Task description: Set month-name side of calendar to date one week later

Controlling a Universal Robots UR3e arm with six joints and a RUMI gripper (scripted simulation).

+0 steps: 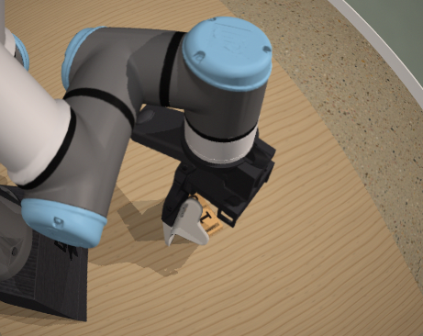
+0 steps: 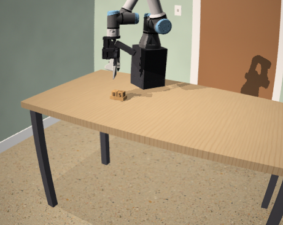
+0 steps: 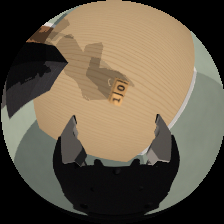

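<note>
From where I stand, the arm [image 1: 99,87] [image 2: 121,18] reaches out from its black pedestal [image 1: 62,275] [image 2: 157,66] and bends down at the wrist, with the gripper [image 1: 185,240] [image 2: 112,73] [image 3: 116,115] hanging above the wooden table [image 1: 281,275] [image 2: 191,123] [image 3: 150,50]. Its two grey fingers are spread wide and there's nothing between them; they point downward, well clear of the tabletop. Under it, on the same end of the table as the pedestal, sits the little calendar: a light wooden tray [image 1: 215,229] [image 2: 118,98] with two cubes side by side in it. From the outer side of the table I can read the faces turned my way: the right-hand cube [image 2: 121,94] shows a 5, while the character on the left-hand cube [image 2: 114,93] is too small for me to be sure of. Looking down from the wrist, the upper faces read 1 on one cube [image 3: 117,99] and 0 on the other [image 3: 120,87]. In the view from overhead, the gripper covers a good part of the calendar, leaving the 1 in sight just beside a finger. The calendar lies near the arm's shadow, which spreads over the wood on the pedestal side of it, and another shadow of the arm falls on the brown door [image 2: 237,40] behind. I can't make out the month's name anywhere.
</note>
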